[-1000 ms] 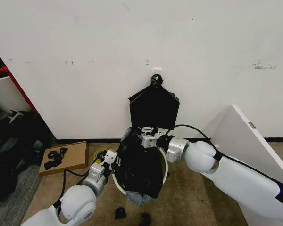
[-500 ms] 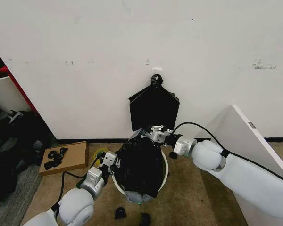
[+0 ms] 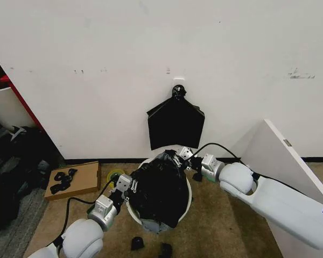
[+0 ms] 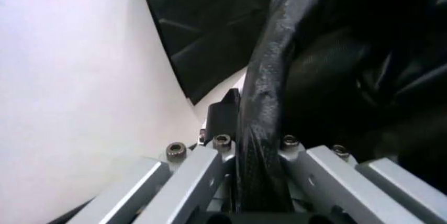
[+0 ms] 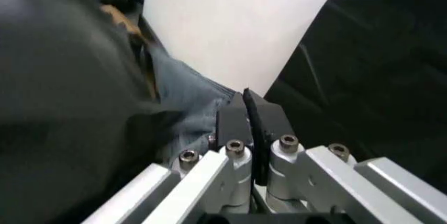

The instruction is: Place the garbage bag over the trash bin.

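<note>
The cream-white trash bin (image 3: 189, 192) stands on the floor by the wall. The crinkled black garbage bag (image 3: 159, 188) is heaped over its mouth and hangs down the front. At the bin's left rim my left gripper (image 3: 127, 186) is shut on a fold of the bag; the left wrist view shows the gripper (image 4: 244, 124) clamping a twisted black strip of the bag (image 4: 265, 88). My right gripper (image 3: 178, 156) is at the far rim, shut on the bag's edge. In the right wrist view the gripper (image 5: 250, 114) pinches thin black film.
A flat black bundle (image 3: 176, 123) hangs on the wall just behind the bin. A cardboard box (image 3: 72, 180) and a yellow roll (image 3: 115, 174) lie to the left, and dark clutter (image 3: 16, 161) farther left. A white board (image 3: 280, 156) leans at right. Small black pieces (image 3: 137, 243) lie in front.
My right gripper has drawn the bag's edge down at the wall side of the bin. The bag now sits rounder and wider over the mouth. The left gripper has barely moved.
</note>
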You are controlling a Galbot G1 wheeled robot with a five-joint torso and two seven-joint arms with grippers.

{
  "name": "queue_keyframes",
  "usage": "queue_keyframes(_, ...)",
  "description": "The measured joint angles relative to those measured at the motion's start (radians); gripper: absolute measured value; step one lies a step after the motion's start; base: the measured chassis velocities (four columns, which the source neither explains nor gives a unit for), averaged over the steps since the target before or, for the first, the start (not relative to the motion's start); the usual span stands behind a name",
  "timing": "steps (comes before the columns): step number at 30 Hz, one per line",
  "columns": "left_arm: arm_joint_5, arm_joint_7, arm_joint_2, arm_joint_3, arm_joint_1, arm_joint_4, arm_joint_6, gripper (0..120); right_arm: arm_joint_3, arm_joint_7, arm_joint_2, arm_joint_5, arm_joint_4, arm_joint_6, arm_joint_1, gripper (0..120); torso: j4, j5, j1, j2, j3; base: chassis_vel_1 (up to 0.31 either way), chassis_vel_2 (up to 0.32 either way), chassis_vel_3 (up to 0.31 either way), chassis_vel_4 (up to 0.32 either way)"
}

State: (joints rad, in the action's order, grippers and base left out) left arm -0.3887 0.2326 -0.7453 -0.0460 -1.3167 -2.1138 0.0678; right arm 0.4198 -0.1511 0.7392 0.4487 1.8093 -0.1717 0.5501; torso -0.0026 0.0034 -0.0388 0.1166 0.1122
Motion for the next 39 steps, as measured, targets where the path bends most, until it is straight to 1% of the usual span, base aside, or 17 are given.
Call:
queue_keyframes(5, 0.0, -0.004, 0.0, -0.009, -0.009, -0.004, -0.008, 1, -0.013, -0.019, -0.013, 0.012, -0.011, 0.056, 0.02, 0, -0.0001, 0.0002, 0.0, 0.0, 0.0, 0.0, 0.0, 0.0, 0.0)
queue_keyframes(7, -0.004, -0.002, -0.003, -0.01, -0.009, 0.001, -0.008, 1, -0.034, -0.038, -0.023, 0.047, -0.007, 0.098, 0.033, 7, -0.0001, 0.0002, 0.0, 0.0, 0.0, 0.0, 0.0, 0.0, 0.0)
queue_keyframes(8, -0.004, -0.002, -0.003, -0.01, -0.009, 0.001, -0.008, 1, -0.034, -0.038, -0.023, 0.047, -0.007, 0.098, 0.033, 7, -0.0001, 0.0002, 0.0, 0.0, 0.0, 0.0, 0.0, 0.0, 0.0)
queue_keyframes(15, -0.042, 0.012, -0.013, -0.001, 0.007, 0.022, 0.012, 1, -0.124, -0.175, -0.073, 0.147, 0.016, 0.159, 0.072, 38, -0.0002, 0.0, 0.0, 0.0, 0.0, 0.0, 0.0, 0.0, 0.0)
queue_keyframes(18, -0.045, 0.013, -0.014, 0.001, 0.009, 0.022, 0.014, 1, -0.142, -0.193, -0.082, 0.183, 0.021, 0.159, 0.084, 43, -0.0002, 0.0003, 0.0, 0.0, 0.0, 0.0, 0.0, 0.0, 0.0)
queue_keyframes(19, -0.045, 0.013, -0.014, 0.002, 0.009, 0.022, 0.015, 1, -0.152, -0.201, -0.085, 0.205, 0.023, 0.158, 0.09, 48, -0.0001, 0.0001, 0.0, 0.0, 0.0, 0.0, 0.0, 0.0, 0.0)
queue_keyframes(22, -0.045, 0.013, -0.014, 0.002, 0.009, 0.022, 0.015, 1, -0.152, -0.201, -0.085, 0.205, 0.023, 0.158, 0.09, 48, -0.0001, 0.0001, 0.0, 0.0, 0.0, 0.0, 0.0, 0.0, 0.0)
queue_keyframes(23, -0.055, 0.022, -0.015, 0.002, 0.007, 0.02, 0.022, 1, -0.217, -0.181, -0.093, 0.341, 0.056, 0.119, 0.143, 67, 0.0, 0.0003, 0.0, 0.0, 0.0, 0.0, 0.0, 0.0, 0.0)
queue_keyframes(24, -0.055, 0.022, -0.015, 0.002, 0.007, 0.02, 0.022, 1, -0.217, -0.181, -0.093, 0.341, 0.056, 0.119, 0.143, 67, 0.0, 0.0003, 0.0, 0.0, 0.0, 0.0, 0.0, 0.0, 0.0)
queue_keyframes(27, -0.111, 0.064, -0.026, -0.006, 0.0, 0.017, 0.046, 1, -0.281, -0.017, -0.1, 0.409, 0.138, 0.048, 0.208, 78, 0.0001, 0.0, 0.0, 0.0, 0.0, 0.0, 0.0, 0.0, 0.0)
queue_keyframes(28, -0.131, 0.078, -0.032, -0.009, 0.0, 0.017, 0.055, 1, -0.298, 0.058, -0.102, 0.406, 0.171, 0.024, 0.234, 83, 0.0002, 0.0, 0.0, 0.0, 0.0, 0.0, 0.0, 0.0, 0.0)
queue_keyframes(29, -0.169, 0.103, -0.043, -0.009, 0.002, 0.016, 0.072, 1, -0.319, 0.191, -0.104, 0.372, 0.234, -0.03, 0.283, 86, 0.0002, 0.0001, 0.0, 0.0, 0.0, 0.0, 0.0, 0.0, 0.0)
queue_keyframes(30, -0.182, 0.112, -0.047, -0.009, 0.005, 0.016, 0.078, 1, -0.324, 0.237, -0.105, 0.356, 0.257, -0.054, 0.302, 91, 0.0001, 0.0, 0.0, 0.0, 0.0, 0.0, 0.0, 0.0, 0.0)
queue_keyframes(32, -0.198, 0.122, -0.052, -0.009, 0.009, 0.015, 0.086, 1, -0.329, 0.279, -0.105, 0.342, 0.282, -0.076, 0.323, 93, 0.0001, 0.0001, 0.0, 0.0, 0.0, 0.0, 0.0, 0.0, 0.0)
queue_keyframes(33, -0.228, 0.144, -0.063, -0.008, 0.017, 0.013, 0.103, 1, -0.338, 0.375, -0.106, 0.311, 0.348, -0.139, 0.378, 98, -0.0002, 0.0002, 0.0, 0.0, 0.0, 0.0, 0.0, 0.0, 0.0)
queue_keyframes(34, -0.244, 0.158, -0.071, -0.007, 0.023, 0.012, 0.114, 1, -0.343, 0.416, -0.105, 0.303, 0.383, -0.178, 0.406, 99, -0.0003, 0.0001, 0.0, 0.0, 0.0, 0.0, 0.0, 0.0, 0.0)
queue_keyframes(39, -0.29, 0.205, -0.085, -0.008, 0.035, 0.006, 0.148, 1, -0.348, 0.518, -0.083, 0.293, 0.494, -0.266, 0.486, 100, -0.0002, 0.0001, 0.0, 0.0, 0.0, 0.0, 0.0, 0.0, 0.0)
